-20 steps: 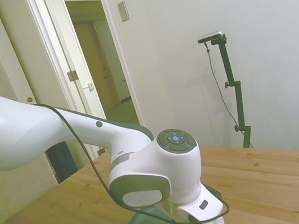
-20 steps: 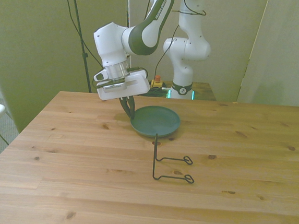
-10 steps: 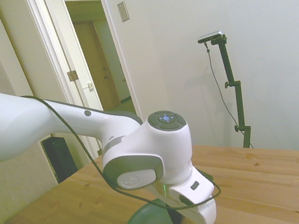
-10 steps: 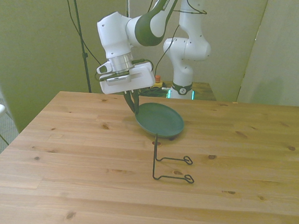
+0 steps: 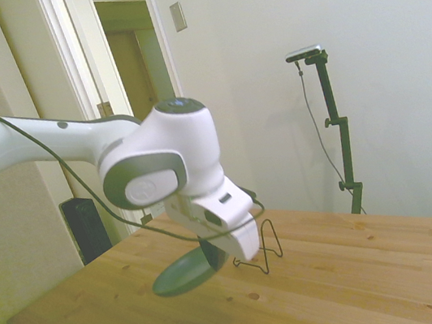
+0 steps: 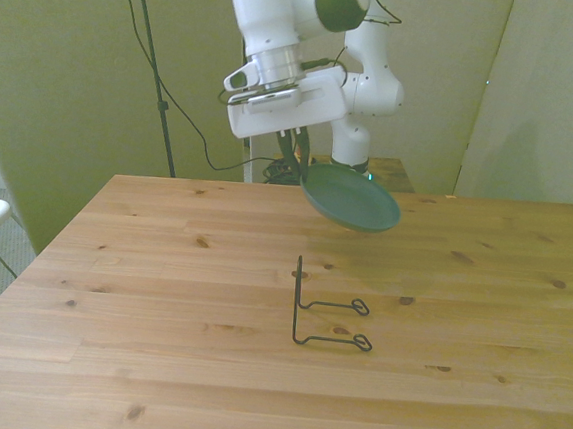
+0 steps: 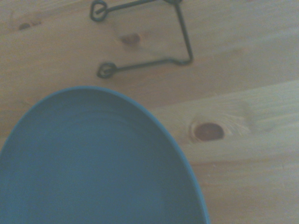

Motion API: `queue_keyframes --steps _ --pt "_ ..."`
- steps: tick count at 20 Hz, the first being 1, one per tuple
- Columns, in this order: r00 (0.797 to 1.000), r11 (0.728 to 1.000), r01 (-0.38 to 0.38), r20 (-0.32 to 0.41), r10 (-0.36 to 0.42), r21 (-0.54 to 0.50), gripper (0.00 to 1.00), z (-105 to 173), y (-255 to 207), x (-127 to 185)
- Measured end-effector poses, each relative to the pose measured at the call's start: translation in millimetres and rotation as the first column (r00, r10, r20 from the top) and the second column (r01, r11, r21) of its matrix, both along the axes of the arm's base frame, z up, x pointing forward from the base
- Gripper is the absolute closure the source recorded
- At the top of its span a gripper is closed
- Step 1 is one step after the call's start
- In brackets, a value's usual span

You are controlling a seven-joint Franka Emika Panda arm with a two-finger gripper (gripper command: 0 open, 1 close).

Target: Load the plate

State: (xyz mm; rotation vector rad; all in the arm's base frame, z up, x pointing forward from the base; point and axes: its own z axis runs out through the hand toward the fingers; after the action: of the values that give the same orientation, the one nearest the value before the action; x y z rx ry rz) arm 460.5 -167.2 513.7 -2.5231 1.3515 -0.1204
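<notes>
1. The wooden table (image 6: 157,314) fills the lower part of the front view, its planks running across; a dark knot (image 7: 208,131) shows in the wood in the wrist view.
2. The white arm (image 6: 284,14) comes down over the table's far edge and holds its wrist well above the surface; in the side view (image 5: 159,163) it reaches in over the table's near corner.
3. The plate (image 6: 350,198), round and teal-green, hangs in the air clear of the tabletop, above the far middle of the table. It is tilted, its held edge higher than its free edge. In the side view (image 5: 182,272) it floats above the wood, and in the wrist view (image 7: 88,163) its hollow face fills the picture's lower part.
4. The gripper (image 6: 290,153) is clamped on the plate's rim at the edge nearest the front view's left, its dark fingers (image 6: 292,157) pinching that rim.
5. The black wire stand (image 6: 326,313) sits on the table near its middle, nearer the camera-side edge than the plate and apart from it, its upright loop rising and its two prongs lying flat toward the front view's right. It also appears in the side view (image 5: 264,249) and wrist view (image 7: 154,42).
</notes>
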Motion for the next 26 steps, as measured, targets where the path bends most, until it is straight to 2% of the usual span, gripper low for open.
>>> queue_keyframes --steps 5,9,13,17,22,26 --pt "0.999 0.992 0.037 0.022 -0.035 -0.122 1.00 73.1 53.8 32.3" --pt "0.996 0.965 0.090 0.018 -0.089 -0.247 1.00 99.4 73.9 65.4" --pt "0.991 0.924 0.123 -0.001 -0.132 -0.362 1.00 101.6 87.3 109.6" --pt "0.988 0.875 0.125 -0.020 -0.152 -0.467 1.00 101.0 94.2 138.2" --pt "0.984 0.806 0.109 -0.050 -0.169 -0.582 1.00 81.1 105.5 165.9" --pt "0.982 0.769 0.093 -0.070 -0.177 -0.633 1.00 66.5 114.7 183.9"
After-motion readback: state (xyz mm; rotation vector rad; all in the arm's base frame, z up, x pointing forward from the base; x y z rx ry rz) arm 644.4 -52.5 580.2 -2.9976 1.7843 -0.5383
